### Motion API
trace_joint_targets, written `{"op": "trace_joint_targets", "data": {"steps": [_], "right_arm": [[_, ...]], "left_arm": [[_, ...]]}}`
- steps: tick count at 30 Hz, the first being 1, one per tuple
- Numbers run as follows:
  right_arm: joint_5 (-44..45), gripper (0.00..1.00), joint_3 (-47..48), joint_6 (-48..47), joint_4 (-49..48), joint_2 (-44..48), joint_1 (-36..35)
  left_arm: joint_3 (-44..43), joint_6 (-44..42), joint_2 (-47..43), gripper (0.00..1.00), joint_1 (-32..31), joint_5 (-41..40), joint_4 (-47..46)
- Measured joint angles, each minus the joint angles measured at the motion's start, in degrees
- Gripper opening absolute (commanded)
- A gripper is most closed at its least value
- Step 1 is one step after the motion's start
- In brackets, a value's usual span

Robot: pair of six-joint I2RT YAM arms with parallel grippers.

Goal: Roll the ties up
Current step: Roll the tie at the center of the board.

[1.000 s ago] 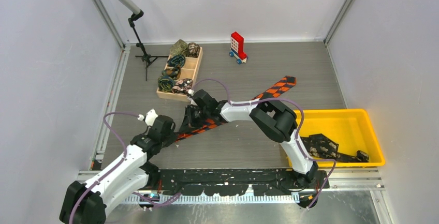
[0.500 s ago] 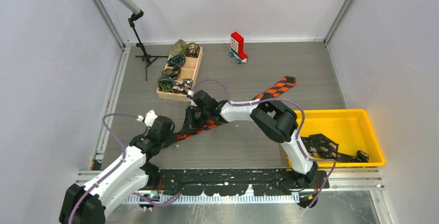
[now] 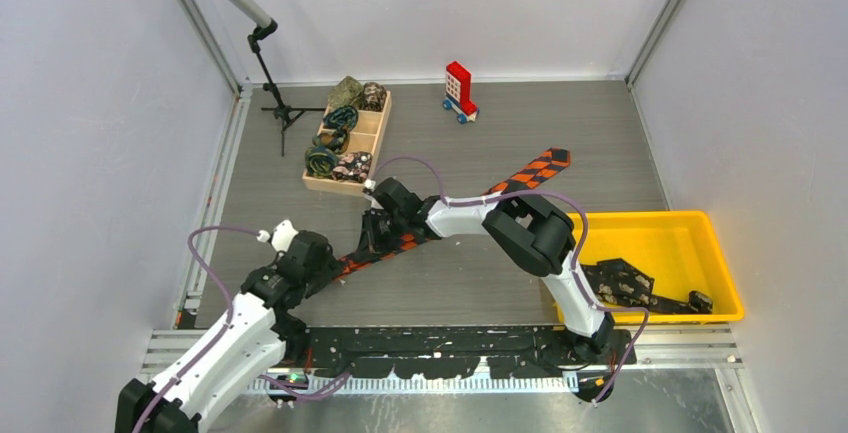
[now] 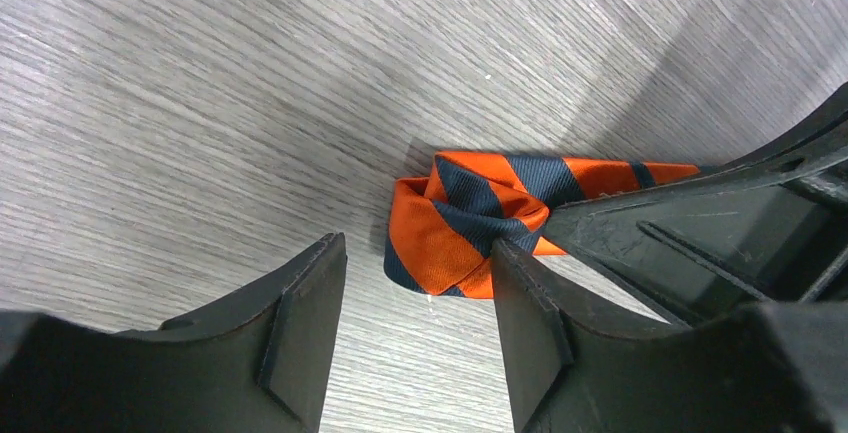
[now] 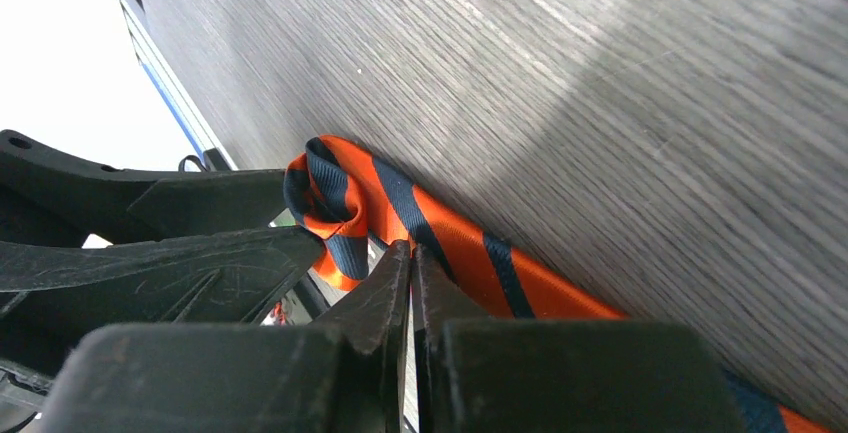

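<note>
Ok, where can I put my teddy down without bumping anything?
Bare table lies between the toy block and the yellow bin, beyond the wide end of the orange-and-black tie, and along the near edge between the left arm and the right arm. It's crowded by the wooden tray, where both arms meet over the tie.

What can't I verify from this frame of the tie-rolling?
Right wrist view: the right tool has shut fingers that cover whether the orange-and-black tie is pinched between them.
Top view: the tie's middle is hidden under the right arm, and its rolled end by the left tool is too small.
Top view: the dark ties in the yellow bin are partly behind the arm.
Top view: the rolled ties in the wooden tray are too small to count.
</note>
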State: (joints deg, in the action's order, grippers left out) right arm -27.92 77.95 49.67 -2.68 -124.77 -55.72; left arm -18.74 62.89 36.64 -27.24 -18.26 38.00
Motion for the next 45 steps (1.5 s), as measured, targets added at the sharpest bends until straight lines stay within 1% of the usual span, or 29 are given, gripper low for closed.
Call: {"op": "trace_joint_targets", "data": {"steps": [2,3,5,10,15,22,28,37,45], "right_arm": [[0.0,0.08,-0.1,0.0,-0.1,0.0,0.0],[0.0,0.08,-0.1,0.0,-0.1,0.0,0.0],[0.0,0.08,-0.1,0.0,-0.1,0.0,0.0],[0.0,0.09,-0.1,0.0,0.1,0.2,0.1],[0.2,0.09,-0.1,0.0,1.2,1.7,0.1],[-0.2,0.13,-0.1,0.6,-0.1,4.4,0.3],[-0.7,0.13,0.0,2.2,-1.2,4.4,0.3],[-1.6,0.13,1.9,3.8,-2.7,0.2,-0.1],[-2.1,0.13,2.1,4.7,-3.2,-2.1,-0.2]], "left_arm": [[0.0,0.1,-0.6,0.51,0.0,0.0,0.7],[0.0,0.1,-0.7,0.47,0.0,0.0,0.9],[0.0,0.1,-0.8,0.45,0.0,0.0,0.9],[0.0,0.0,0.2,0.48,0.0,0.1,0.2],[0.2,-0.1,2.7,0.48,0.0,0.8,-2.5],[0.2,-0.1,6.7,0.47,0.0,1.4,-6.3],[0.2,-0.1,7.2,0.47,0.0,1.8,-7.4],[0.6,0.1,4.7,0.47,0.0,1.8,-7.2],[0.8,0.1,4.6,0.48,0.0,1.8,-6.9]]}}
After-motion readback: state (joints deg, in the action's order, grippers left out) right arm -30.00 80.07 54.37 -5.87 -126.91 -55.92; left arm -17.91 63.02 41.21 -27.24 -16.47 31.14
